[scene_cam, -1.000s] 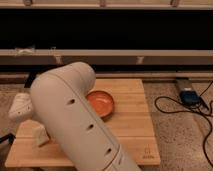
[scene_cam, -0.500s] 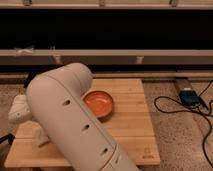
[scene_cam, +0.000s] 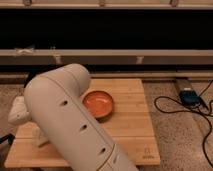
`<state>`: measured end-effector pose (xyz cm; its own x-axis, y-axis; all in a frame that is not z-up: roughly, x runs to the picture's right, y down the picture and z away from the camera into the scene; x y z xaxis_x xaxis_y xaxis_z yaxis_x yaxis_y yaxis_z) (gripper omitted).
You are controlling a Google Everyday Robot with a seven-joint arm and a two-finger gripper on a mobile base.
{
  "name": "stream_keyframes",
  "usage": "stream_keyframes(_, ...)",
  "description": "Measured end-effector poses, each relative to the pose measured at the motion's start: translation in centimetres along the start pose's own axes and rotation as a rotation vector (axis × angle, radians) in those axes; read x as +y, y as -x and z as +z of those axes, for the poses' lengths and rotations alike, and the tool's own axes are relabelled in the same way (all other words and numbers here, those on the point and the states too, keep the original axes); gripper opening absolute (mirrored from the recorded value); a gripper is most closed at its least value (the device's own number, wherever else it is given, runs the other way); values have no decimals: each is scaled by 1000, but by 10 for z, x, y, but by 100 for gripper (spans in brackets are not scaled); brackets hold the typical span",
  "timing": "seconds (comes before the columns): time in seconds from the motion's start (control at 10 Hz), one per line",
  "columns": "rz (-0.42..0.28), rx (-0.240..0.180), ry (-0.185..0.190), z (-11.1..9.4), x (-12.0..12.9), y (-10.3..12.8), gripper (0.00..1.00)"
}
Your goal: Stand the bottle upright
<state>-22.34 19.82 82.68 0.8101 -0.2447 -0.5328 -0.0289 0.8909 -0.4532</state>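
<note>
My thick white arm [scene_cam: 70, 120] fills the left and middle of the camera view, reaching down over the left part of the wooden board [scene_cam: 130, 130]. A white rounded part [scene_cam: 17, 111] sticks out past the arm's left side, above the board's left edge. The gripper is hidden behind the arm there. The bottle is hidden as well. A pale bit of something [scene_cam: 40, 138] shows at the arm's lower left on the board; I cannot tell what it is.
An orange bowl [scene_cam: 98, 103] sits on the board, just right of the arm. A dark long shelf front [scene_cam: 125, 60] runs along the back. A blue box with black cables [scene_cam: 189, 96] lies on the speckled floor at the right.
The arm has shifted slightly to the left, uncovering more of the orange bowl. The bowl and board have not moved.
</note>
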Motion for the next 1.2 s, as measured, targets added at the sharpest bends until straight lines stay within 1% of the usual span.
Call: stream_keyframes(1.2,-31,9,-5,1,5,6,61)
